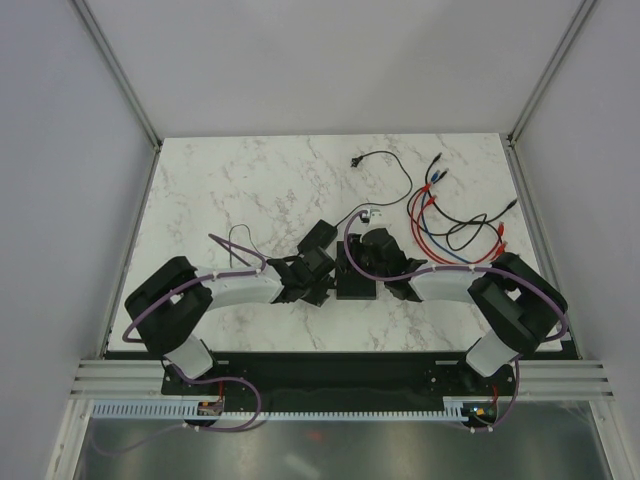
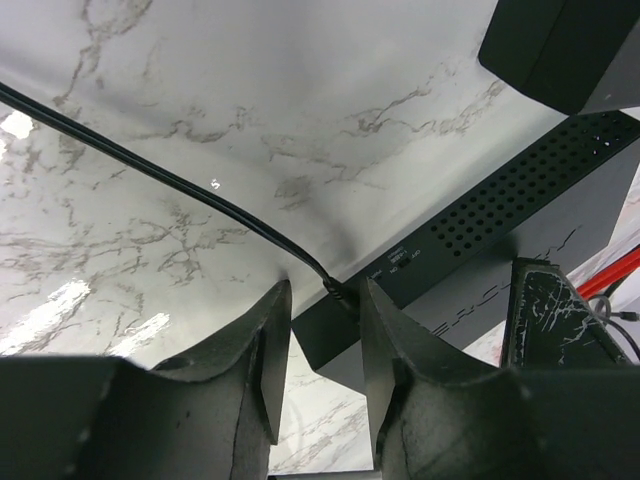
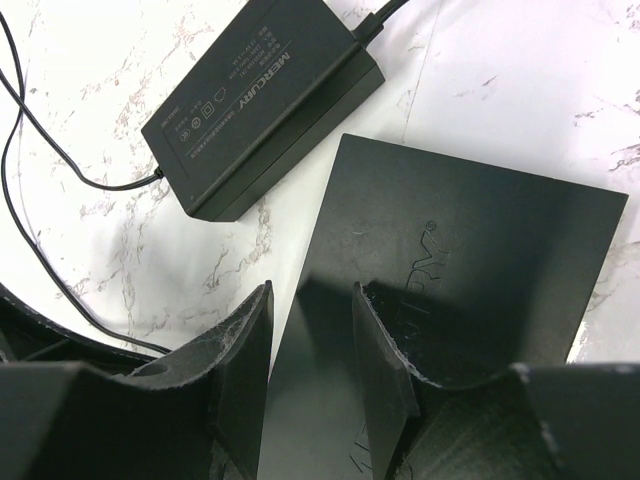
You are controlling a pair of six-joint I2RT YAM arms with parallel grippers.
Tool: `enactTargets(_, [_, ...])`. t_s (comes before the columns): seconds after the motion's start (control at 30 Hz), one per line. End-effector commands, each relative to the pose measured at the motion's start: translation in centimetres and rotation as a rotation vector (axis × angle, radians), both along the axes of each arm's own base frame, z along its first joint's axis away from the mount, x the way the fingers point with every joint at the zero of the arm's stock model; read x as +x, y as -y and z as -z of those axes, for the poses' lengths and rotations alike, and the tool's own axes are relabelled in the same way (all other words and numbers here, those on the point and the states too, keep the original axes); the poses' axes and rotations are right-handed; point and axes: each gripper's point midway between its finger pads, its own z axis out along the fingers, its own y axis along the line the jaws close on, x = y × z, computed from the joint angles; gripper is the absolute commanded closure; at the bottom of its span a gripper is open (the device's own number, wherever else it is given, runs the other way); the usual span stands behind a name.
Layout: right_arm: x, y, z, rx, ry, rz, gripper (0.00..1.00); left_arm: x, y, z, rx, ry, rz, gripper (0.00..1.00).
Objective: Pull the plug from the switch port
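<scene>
Fingers of the left gripper stand apart on either side of the plug, which looks seated in the left side of the switch, mid-table between the arms. On the other side, the right gripper is also spread, one finger over the switch's top, holding nothing. If the left jaws close on the thin cord instead of the plug body, they could slip or strain the wire. An unpinned switch would likely drag along. The power adapter lies just beside the switch on its far-left, crowding the pull path. Loose red, blue and black leads lie far right, well apart.
</scene>
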Motion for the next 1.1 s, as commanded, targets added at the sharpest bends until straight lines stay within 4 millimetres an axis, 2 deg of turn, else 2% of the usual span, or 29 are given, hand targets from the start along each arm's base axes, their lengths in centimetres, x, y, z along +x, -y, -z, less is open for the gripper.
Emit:
enactTargets(0.0, [-2.8,2.7,5.0,-0.16,-0.14,-0.003,0.55,-1.0,-1.4,2.2,0.011,-0.12,-0.161,0.63])
enactTargets(0.03, [-2.7,2.7,5.0,-0.16,-0.139,-0.002,0.55,-1.1,-1.4,2.4,0.012,-0.127,-0.161,0.64])
enactTargets(0.2, [-2.8,2.9,5.1,-0.167,-0.142,0.004,0.55,-1.3,-2.0,2.8,0.016,-0.127,-0.17,0.81])
enactTargets(0.53, [-2.8,3.1,5.7,-0.185,-0.16,0.019,0.56,-1.6,-2.7,3.0,0.016,-0.135,-0.183,0.98])
enactTargets(0.67, [-2.7,3.5,5.9,-0.196,-0.167,0.046,0.6,-1.9,-2.8,3.2,0.012,-0.145,-0.187,0.98])
enactTargets(0.83, [-2.4,4.7,6.7,-0.228,-0.194,0.136,0.74,-2.3,-3.0,3.5,-0.015,-0.157,-0.216,0.98])
enactTargets(1.0, [-2.4,5.3,7.6,-0.261,-0.225,0.179,0.84,-1.5,-3.0,2.4,-0.046,-0.109,-0.255,0.98])
enactTargets(1.07, [-2.5,5.3,7.8,-0.267,-0.231,0.18,0.85,-1.3,-3.3,2.2,-0.047,-0.093,-0.266,0.98])
